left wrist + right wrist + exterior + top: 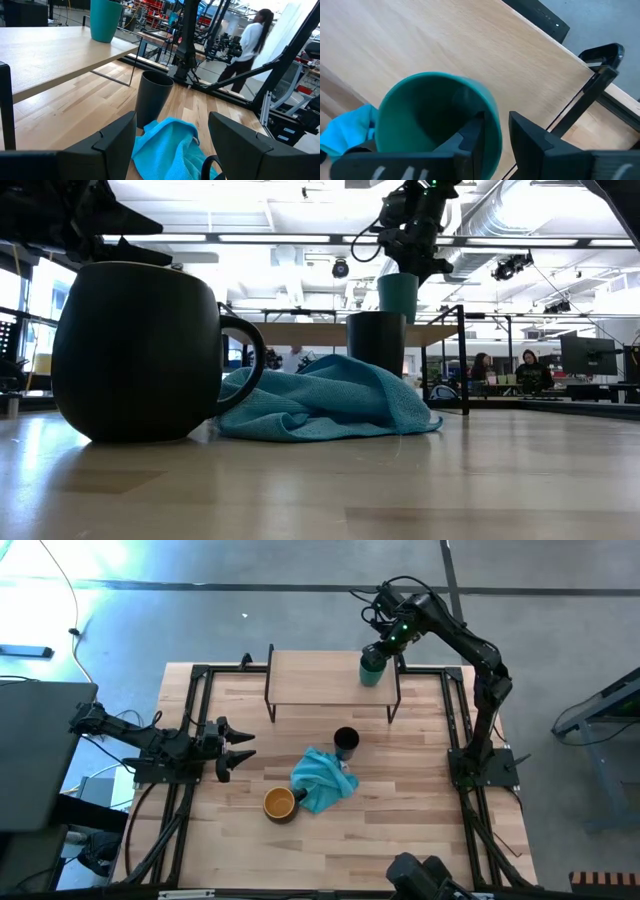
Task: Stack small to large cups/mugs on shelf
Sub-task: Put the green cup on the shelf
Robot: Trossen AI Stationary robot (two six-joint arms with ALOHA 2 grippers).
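The green cup (372, 668) stands upright on the right end of the shelf (310, 675). My right gripper (496, 130) hangs over it, pointing steeply down and open, one finger inside the cup (435, 115) and one outside its rim. The black cup (346, 744) stands on the table in front of the shelf. The dark mug (281, 804), yellow-orange inside, sits nearer the front beside the teal cloth (322, 780). My left gripper (240, 745) waits open and level at the table's left side. My right gripper straddles the green cup's rim (492, 117) from above. The outer finger (530, 142) stands clear of the wall, with wood showing between. The inner finger (470, 137) lies close to the inner wall; whether it touches I cannot tell. The cup rests on the shelf.
The shelf's black metal legs (270, 690) stand on the table's far half. Black clamp frames (190, 720) run along both sides of the table. People move in the room beyond (247, 45). Bare shelf board (50, 50) stretches left of the green cup.
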